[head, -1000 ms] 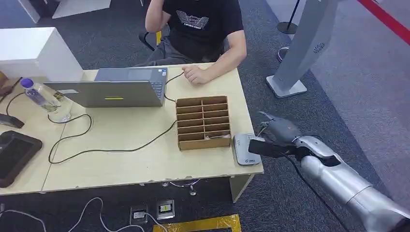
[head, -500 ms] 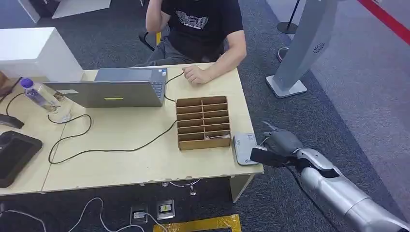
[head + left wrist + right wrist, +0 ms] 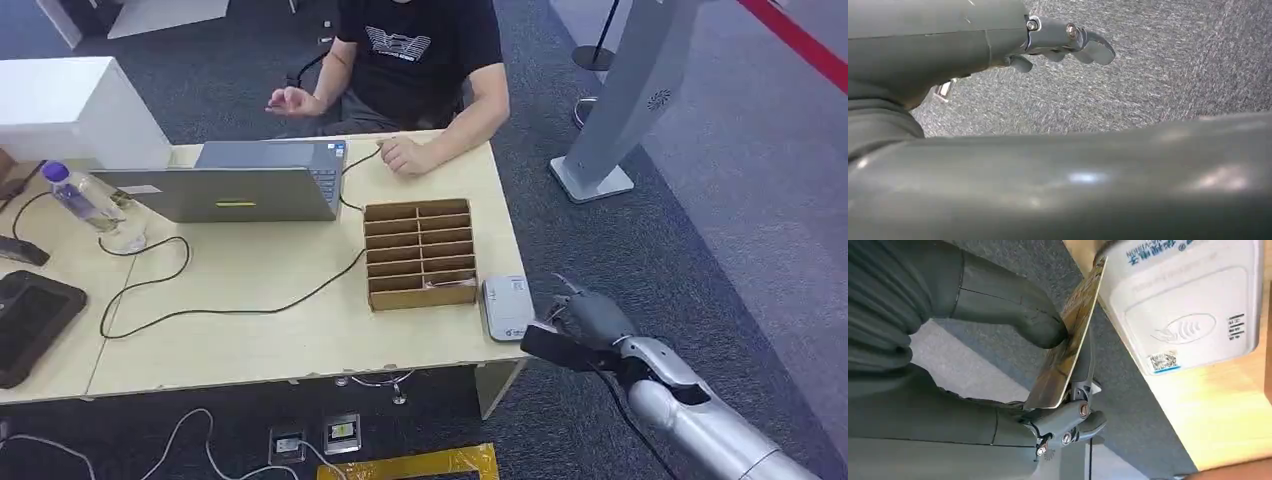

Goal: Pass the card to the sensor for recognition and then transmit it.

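My right hand [image 3: 590, 322] pinches a thin gold-toned plastic card [image 3: 1068, 337] between thumb and fingers, just off the corner of the pale wooden table [image 3: 300, 340]. The white rounded card sensor [image 3: 508, 306] lies on the table edge just ahead of my hand, apart from the card. Beyond it sits a brown cardboard divider box [image 3: 420, 254]. My left hand [image 3: 1068, 42] hangs over grey carpet, fingers open, holding nothing.
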Controlling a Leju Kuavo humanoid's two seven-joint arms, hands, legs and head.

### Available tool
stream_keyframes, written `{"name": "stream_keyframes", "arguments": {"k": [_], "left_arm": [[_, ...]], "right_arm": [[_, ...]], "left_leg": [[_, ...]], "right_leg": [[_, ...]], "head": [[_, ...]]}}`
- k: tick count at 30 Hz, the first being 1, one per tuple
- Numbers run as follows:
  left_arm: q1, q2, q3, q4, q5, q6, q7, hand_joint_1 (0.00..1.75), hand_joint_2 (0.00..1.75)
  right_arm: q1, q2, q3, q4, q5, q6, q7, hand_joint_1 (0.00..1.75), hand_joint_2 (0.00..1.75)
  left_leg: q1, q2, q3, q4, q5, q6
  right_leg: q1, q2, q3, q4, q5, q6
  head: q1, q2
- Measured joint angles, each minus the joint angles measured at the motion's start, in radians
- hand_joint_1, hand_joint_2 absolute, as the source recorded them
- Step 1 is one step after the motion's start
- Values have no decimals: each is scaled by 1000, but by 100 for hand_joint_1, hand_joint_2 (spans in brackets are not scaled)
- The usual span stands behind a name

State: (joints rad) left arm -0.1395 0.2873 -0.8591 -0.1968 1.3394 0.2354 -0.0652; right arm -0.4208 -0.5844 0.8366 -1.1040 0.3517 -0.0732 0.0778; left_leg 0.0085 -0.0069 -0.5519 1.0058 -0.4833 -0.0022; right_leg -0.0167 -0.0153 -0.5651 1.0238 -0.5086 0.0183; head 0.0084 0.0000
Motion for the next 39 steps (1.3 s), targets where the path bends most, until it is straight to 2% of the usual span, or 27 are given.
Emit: {"name": "stream_keyframes", "arguments": {"k": [8,14,21,26,32,39], "left_arm": [[0,2,0,0,4,4,1,0,0],[0,2,0,0,9,-2,0,0,0],[0,2,0,0,9,-5,0,0,0],[0,-1,0,0,-3,-12,0,0,0],[-1,-6,-1,0,-5,-11,0,0,0],[-2,-11,-8,0,-6,-11,0,0,0]], "right_arm": [[16,-24,-37,-46,10,-2,3,175,175],[-16,-50,-96,-72,10,16,0,175,175],[-16,-53,-131,-92,13,19,0,175,175],[-20,-57,-151,-137,15,60,7,175,175],[-8,-24,-144,-157,25,63,12,175,175],[32,47,-114,-164,13,57,9,175,175]], "left_leg": [[0,0,0,0,0,0],[0,1,0,0,0,0],[0,0,0,0,0,0],[0,0,0,0,0,0],[0,0,0,0,0,0],[0,0,0,0,0,0]], "right_leg": [[0,0,0,0,0,0],[0,0,0,0,0,0],[0,0,0,0,0,0],[0,0,0,0,0,0],[0,0,0,0,0,0],[0,0,0,0,0,0]], "head": [[0,0],[0,0],[0,0],[0,0],[0,0],[0,0]]}}
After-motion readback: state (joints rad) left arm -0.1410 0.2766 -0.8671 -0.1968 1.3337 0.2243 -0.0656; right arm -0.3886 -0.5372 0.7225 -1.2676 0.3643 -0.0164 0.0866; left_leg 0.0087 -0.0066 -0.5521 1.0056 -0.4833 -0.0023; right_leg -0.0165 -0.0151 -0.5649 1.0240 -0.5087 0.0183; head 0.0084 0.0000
